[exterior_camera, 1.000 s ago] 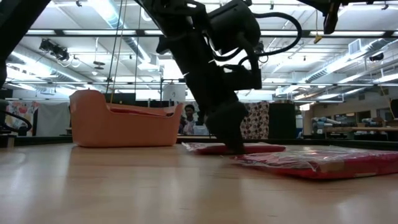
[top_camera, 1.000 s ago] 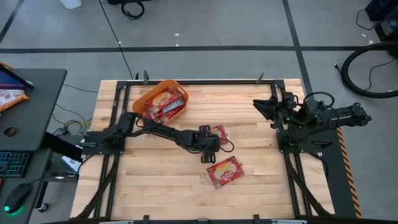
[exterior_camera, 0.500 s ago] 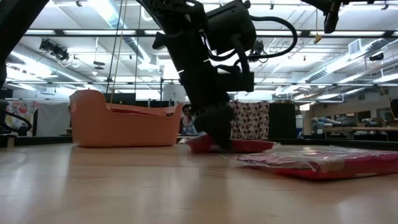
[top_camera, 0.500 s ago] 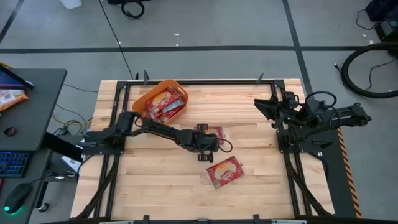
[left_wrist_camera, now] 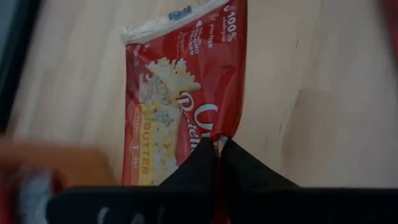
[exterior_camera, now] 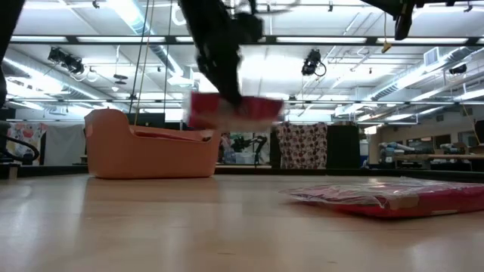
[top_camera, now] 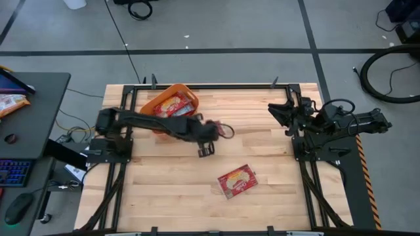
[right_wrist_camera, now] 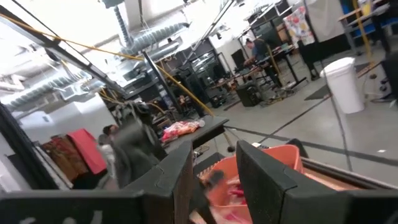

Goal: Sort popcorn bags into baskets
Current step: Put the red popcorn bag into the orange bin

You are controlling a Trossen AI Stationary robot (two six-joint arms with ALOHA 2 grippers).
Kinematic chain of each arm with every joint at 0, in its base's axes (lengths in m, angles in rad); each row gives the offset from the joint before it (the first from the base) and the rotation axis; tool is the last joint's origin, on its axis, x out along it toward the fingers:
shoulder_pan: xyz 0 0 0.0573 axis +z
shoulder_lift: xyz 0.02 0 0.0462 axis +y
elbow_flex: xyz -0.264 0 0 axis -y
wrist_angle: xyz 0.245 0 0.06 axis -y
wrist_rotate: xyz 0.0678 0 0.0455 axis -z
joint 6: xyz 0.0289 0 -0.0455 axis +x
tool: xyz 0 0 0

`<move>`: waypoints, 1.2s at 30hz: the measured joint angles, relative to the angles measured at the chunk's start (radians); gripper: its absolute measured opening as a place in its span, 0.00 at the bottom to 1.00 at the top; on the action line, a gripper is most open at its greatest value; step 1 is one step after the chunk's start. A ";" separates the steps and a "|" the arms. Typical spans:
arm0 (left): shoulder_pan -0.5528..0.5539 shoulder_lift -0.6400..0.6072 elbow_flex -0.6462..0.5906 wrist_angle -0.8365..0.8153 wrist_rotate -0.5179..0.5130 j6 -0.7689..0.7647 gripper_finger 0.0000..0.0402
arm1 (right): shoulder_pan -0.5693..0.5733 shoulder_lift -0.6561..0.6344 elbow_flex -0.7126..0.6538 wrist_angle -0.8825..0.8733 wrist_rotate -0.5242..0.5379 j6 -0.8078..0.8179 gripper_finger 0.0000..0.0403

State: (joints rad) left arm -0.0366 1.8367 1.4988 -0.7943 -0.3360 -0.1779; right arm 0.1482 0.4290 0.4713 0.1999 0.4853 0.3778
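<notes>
A keyboard and mouse sit on a dark desk.

Bright ceiling strip lights; lifted bag motion-blurred.

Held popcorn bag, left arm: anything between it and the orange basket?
Nothing visible. The left gripper carries the popcorn bag in the air beside the orange basket, about level with its rim. Bare table lies between them, and the other loose bag sits off that path.

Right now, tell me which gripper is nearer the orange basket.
Left. The left gripper, shut on a popcorn bag, hangs just beside the orange basket. The right gripper waits at the table's far right side, well away.
</notes>
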 joint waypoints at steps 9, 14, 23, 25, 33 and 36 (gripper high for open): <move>0.081 -0.235 -0.001 -0.293 -0.114 -0.152 0.05 | -0.005 0.000 0.000 0.000 0.124 -0.094 0.32; 0.189 -0.273 -0.119 -0.294 -0.079 -0.075 0.05 | -0.027 0.000 0.000 0.000 0.125 -0.080 0.32; 0.393 -0.281 -0.413 -0.080 0.040 0.063 0.05 | -0.033 0.000 0.000 -0.003 0.064 0.001 0.32; 0.424 -0.282 -0.424 -0.061 0.040 0.059 0.05 | -0.032 0.000 0.000 -0.003 0.064 0.018 0.32; 0.492 -0.282 -0.367 -0.042 0.060 0.140 0.06 | -0.032 0.001 0.000 -0.003 0.064 0.023 0.32; 0.528 -0.281 -0.378 -0.040 0.071 0.141 0.06 | -0.032 0.001 0.000 -0.001 0.063 0.023 0.32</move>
State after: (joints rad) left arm 0.4917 1.5555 1.1211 -0.8347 -0.2647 -0.0373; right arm 0.1162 0.4297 0.4713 0.1992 0.5488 0.4011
